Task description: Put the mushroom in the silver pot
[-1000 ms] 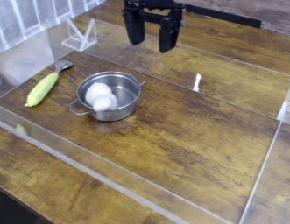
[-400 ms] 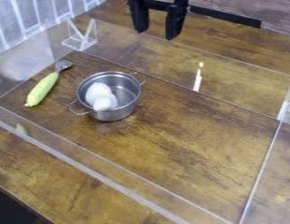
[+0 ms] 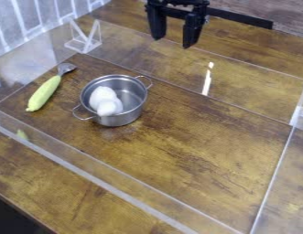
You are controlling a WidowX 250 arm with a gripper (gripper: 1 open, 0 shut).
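Note:
The silver pot (image 3: 113, 100) stands left of centre on the wooden table. Inside it lies the white mushroom (image 3: 104, 99), filling about the left half of the pot; I cannot make out its cap. My black gripper (image 3: 173, 33) hangs at the top of the view, well behind and to the right of the pot. It points down, and its two fingers stand apart with nothing between them.
A yellow-green corn cob (image 3: 44, 92) lies left of the pot. A clear acrylic stand (image 3: 84, 37) sits at the back left. Low clear walls (image 3: 275, 187) border the wooden table (image 3: 202, 146) at the front and right.
The gripper has drifted up and to the right in the picture, farther from the pot, still open. The pot, mushroom and corn have not moved.

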